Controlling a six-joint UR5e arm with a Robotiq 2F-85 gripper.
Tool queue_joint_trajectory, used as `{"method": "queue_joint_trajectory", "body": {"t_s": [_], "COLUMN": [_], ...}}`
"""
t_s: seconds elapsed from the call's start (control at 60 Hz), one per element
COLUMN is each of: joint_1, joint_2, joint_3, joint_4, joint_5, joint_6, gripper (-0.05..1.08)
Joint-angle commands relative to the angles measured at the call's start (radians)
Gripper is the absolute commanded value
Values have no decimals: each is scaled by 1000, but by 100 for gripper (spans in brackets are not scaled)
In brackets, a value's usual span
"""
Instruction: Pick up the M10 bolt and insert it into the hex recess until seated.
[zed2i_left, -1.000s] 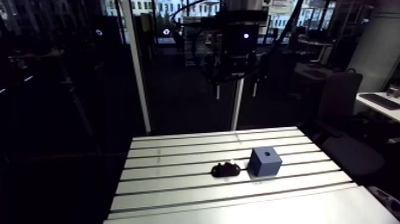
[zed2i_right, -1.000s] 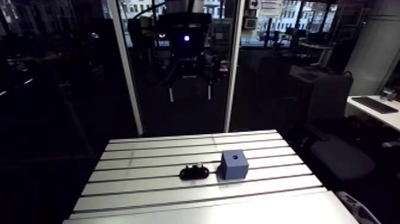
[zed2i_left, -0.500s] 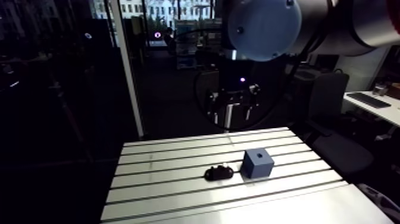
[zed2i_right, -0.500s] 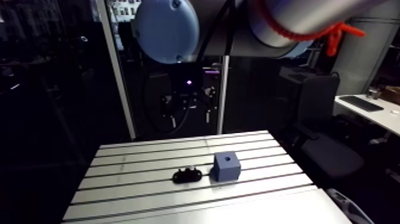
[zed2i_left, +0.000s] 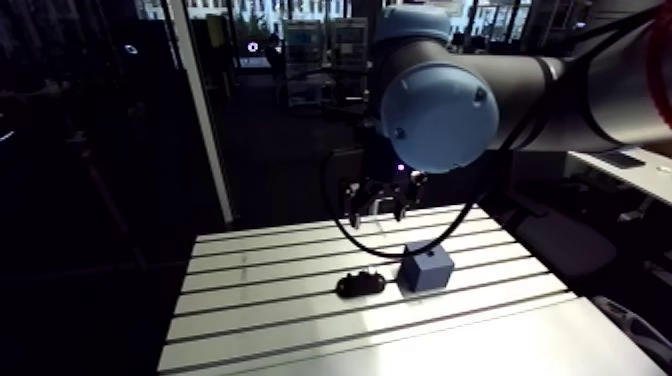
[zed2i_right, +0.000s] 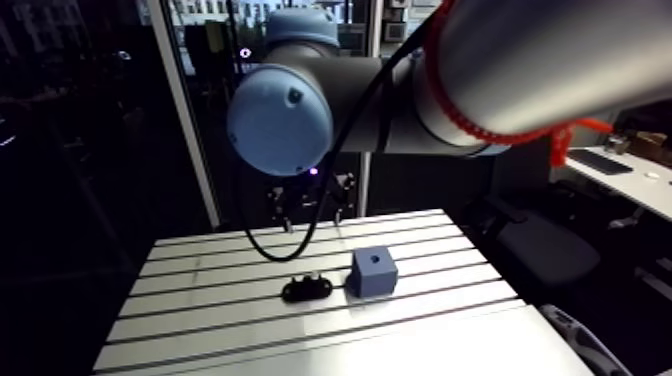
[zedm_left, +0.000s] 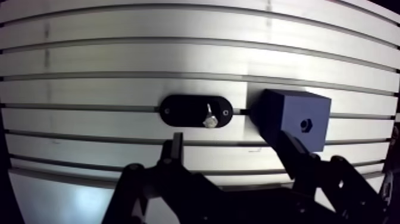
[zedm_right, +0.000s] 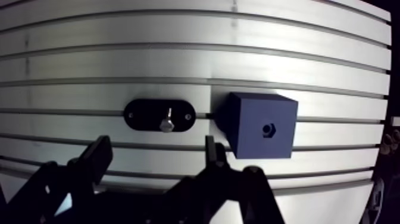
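Table (zedm_left: 89, 59): silver, striped with parallel dark slots. Oval holder (zedm_left: 184, 110): black. M10 bolt (zedm_left: 209, 119): bright silver. Block (zedm_left: 297, 116), 3 o'clock from the holder: blue, with a dark hex recess (zedm_left: 306, 124). Gripper (zedm_left: 229, 143): black.

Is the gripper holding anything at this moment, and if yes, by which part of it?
Nothing is held. The gripper is open and empty; the bolt rests on its black holder ahead of it, beside the blue block.

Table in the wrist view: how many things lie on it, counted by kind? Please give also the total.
Bolt: 1
Blue block with hex recess: 1
Black oval holder: 1
Total: 3
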Motion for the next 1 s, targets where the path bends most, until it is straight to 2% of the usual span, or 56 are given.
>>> {"method": "queue_joint_trajectory", "body": {"t_s": [0.017, 0.55, 1.0], "joint_1": [-3, -3, -1], "joint_2": [28, 46, 98], "joint_3": [31, 78, 101], "joint_4": [-47, -96, -152], "joint_5": [3, -2, 0], "joint_6": [5, 35, 58], "gripper": [36, 38, 38]}}
